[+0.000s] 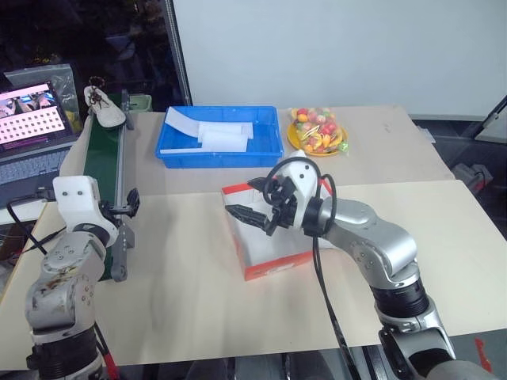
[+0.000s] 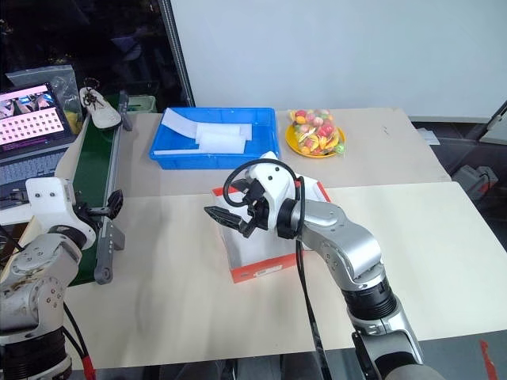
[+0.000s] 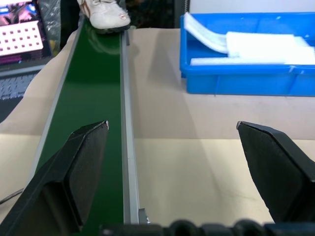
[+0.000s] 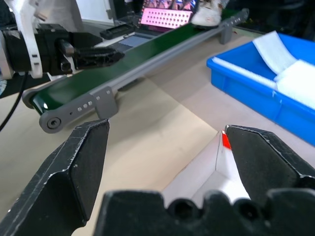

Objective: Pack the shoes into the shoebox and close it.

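Note:
One white shoe (image 1: pixel 107 111) with black laces stands at the far end of a green conveyor belt (image 1: pixel 103 154); it also shows in the left wrist view (image 3: pixel 106 14). The red-orange shoebox (image 1: pixel 273 267) lies open on the table's middle, white inside. My right gripper (image 1: pixel 244 198) hovers open over the box's left far corner, and the box's white wall (image 4: pixel 216 169) shows under its fingers. My left gripper (image 1: pixel 131 204) is open and empty beside the belt's near end, pointing along the belt toward the shoe.
A blue plastic tray (image 1: pixel 170 154) with white foam sheets sits behind the box. A yellow plate of colourful fruit (image 1: pixel 317 131) is at the back right. A laptop (image 1: pixel 32 115) stands left of the belt. Bare tabletop lies right of the box.

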You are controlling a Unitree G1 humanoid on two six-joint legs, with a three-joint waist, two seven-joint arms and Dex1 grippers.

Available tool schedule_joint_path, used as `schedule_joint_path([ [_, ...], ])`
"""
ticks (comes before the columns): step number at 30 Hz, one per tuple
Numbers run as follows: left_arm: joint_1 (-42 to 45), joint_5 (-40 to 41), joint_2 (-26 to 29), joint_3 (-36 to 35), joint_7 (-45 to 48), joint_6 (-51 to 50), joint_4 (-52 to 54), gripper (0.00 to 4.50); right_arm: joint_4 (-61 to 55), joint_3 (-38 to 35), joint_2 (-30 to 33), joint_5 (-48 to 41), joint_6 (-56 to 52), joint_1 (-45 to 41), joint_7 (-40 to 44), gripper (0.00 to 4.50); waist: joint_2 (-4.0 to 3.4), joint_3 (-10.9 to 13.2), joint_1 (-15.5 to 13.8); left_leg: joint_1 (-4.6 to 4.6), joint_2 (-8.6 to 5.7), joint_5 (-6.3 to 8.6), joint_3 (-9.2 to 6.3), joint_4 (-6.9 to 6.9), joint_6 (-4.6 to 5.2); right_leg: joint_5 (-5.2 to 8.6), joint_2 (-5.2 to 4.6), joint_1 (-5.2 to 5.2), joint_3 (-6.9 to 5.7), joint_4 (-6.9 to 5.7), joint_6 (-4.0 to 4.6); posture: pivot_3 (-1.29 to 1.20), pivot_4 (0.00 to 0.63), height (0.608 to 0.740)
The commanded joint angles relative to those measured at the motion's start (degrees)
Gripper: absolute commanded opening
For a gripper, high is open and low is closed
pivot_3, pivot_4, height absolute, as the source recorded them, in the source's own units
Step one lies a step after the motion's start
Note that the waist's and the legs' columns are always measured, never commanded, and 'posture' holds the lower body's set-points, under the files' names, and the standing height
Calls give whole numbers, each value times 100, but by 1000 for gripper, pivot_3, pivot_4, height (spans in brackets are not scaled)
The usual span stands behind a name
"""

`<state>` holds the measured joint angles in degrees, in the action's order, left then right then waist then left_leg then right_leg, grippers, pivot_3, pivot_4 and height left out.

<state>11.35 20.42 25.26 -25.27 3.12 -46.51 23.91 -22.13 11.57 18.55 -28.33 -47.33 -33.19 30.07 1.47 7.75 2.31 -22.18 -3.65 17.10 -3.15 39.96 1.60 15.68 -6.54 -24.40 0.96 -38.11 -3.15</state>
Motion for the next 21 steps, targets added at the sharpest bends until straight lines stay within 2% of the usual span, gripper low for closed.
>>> schedule_joint_path([
  [1,149,-51,72,-120,-126,-157,76,4500,-277,36,47,97,96,14,2,4431,0,0,-4,2,0,0,0,0,0,0,0,1,0,0,0,0,150,724],
  [7,307,-43,2,-231,-342,-472,-21,4500,-273,112,104,237,155,94,28,4431,0,0,-7,0,-1,0,0,-1,0,0,0,1,-1,-1,0,0,150,724],
  [14,1003,26,-213,-488,-964,-1805,170,4500,-262,126,74,320,176,119,59,4431,0,0,-15,0,-1,0,0,5,0,0,1,3,-2,-2,0,0,150,724],
  [21,1522,-183,-170,-684,-1215,-2521,118,4500,-271,119,47,339,165,137,78,4431,0,0,3,0,-2,0,-1,4,0,0,1,3,-2,-10,0,0,150,724],
])
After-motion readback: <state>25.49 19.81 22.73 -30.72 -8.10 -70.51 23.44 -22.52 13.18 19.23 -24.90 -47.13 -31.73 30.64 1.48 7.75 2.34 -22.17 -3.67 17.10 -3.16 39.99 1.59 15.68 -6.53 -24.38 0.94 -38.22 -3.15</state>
